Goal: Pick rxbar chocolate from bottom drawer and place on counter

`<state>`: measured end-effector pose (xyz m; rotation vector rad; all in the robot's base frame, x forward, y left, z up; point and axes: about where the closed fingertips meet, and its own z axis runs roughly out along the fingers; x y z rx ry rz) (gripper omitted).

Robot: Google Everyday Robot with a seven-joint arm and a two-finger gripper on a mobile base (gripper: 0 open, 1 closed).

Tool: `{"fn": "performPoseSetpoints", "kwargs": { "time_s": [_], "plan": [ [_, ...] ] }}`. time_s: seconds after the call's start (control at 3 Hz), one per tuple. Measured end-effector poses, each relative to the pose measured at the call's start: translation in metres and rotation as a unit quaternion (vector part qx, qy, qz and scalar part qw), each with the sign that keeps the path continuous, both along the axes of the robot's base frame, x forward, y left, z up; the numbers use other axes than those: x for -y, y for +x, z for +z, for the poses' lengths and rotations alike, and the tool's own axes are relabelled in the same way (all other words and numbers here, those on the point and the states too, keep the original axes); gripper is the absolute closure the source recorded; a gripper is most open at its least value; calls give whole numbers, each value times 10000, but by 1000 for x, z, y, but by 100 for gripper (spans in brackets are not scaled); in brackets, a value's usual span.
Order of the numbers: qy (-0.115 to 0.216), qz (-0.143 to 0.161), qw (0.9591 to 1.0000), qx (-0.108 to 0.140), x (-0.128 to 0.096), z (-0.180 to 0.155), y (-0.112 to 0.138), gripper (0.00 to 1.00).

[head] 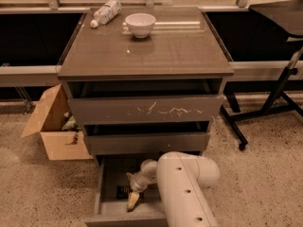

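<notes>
The gripper (133, 200) hangs inside the open bottom drawer (110, 174), its yellowish tip low over the floor; it is still wide open. The rxbar chocolate (123, 191) lies flat on the drawer floor, just left of that tip.

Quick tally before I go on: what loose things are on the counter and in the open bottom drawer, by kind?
Clear plastic bottle, lying on the glossy grey-brown counter: 1
White round bowl, on the counter: 1
Small flat black wrapper bar, in the open bottom drawer: 1
Total: 3
The gripper is down inside the bottom drawer, by the bar.
</notes>
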<state>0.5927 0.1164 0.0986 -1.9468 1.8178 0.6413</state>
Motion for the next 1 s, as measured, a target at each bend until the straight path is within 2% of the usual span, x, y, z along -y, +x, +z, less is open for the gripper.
{"fn": "performPoseSetpoints", "kwargs": {
  "time_s": [0.33,1.0],
  "plan": [
    [-65,-1,10000,49,-2,-7,2,27],
    [-72,-1,10000,57,-2,7,2,72]
  ]
}}
